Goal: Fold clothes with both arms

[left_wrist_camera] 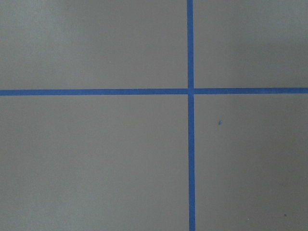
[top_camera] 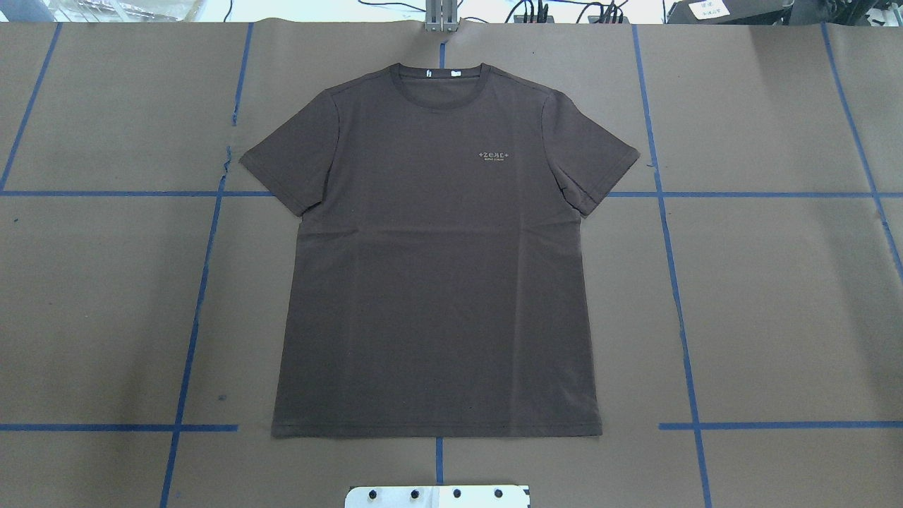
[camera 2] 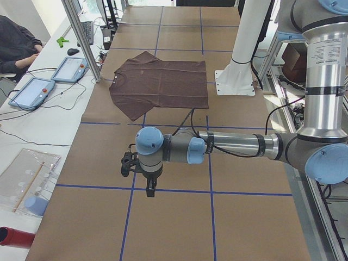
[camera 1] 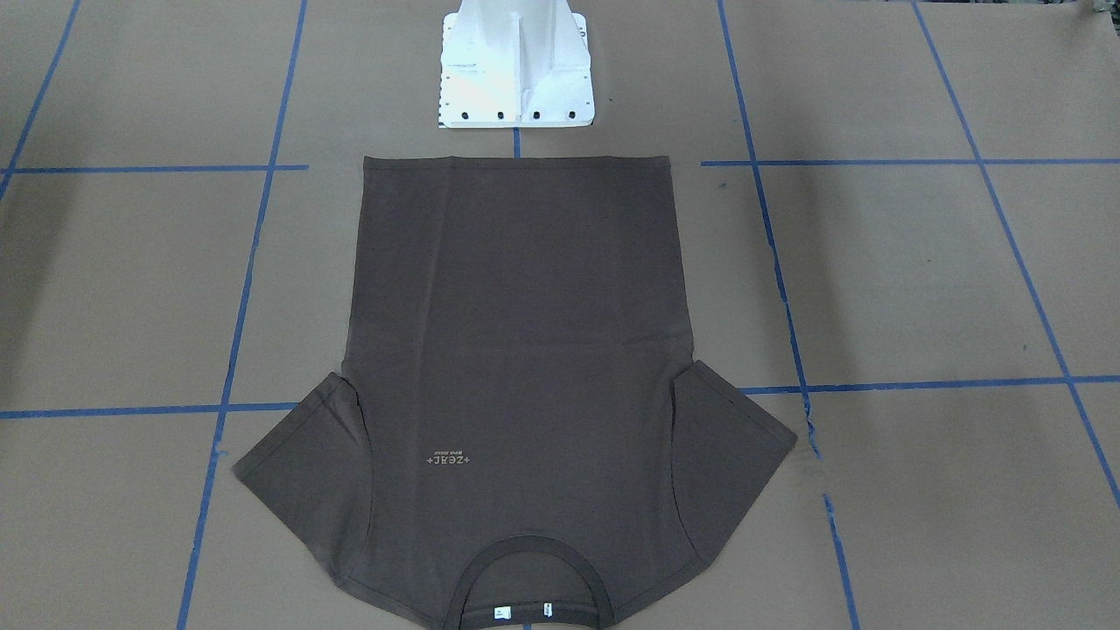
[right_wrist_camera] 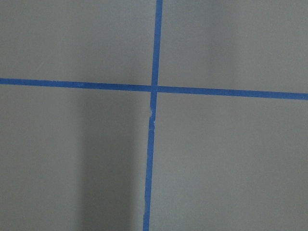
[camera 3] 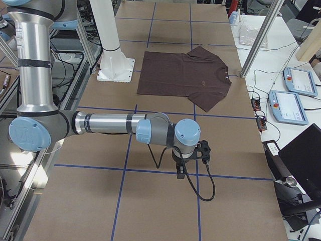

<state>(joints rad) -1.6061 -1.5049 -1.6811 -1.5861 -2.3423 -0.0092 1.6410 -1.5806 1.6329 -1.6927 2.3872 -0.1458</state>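
Squarely mid-table, the dark brown T-shirt point(top_camera: 437, 268) lies flat and unfolded, with the left gripper point(camera 2: 149, 190) and right gripper point(camera 3: 179, 172) well apart from it.
Seen from overhead, the white pedestal point(top_camera: 437, 496) sits at 6 o'clock, the straight hem a strip of paper beyond it, sleeves spread toward 10 and 2, and the collar point(top_camera: 441, 88) at 12. Bare brown paper point(top_camera: 776, 296) crossed by blue tape lines point(top_camera: 197, 303) lies open on every side. Pale chest lettering point(top_camera: 493, 155), at 1 o'clock from the shirt's middle, reads roughly "+ZEAL+"; the line beneath is too small to read. Two white neck labels point(top_camera: 455, 72) are unreadable. Each gripper points down above a tape crossing; how wide either claw stands cannot be told.
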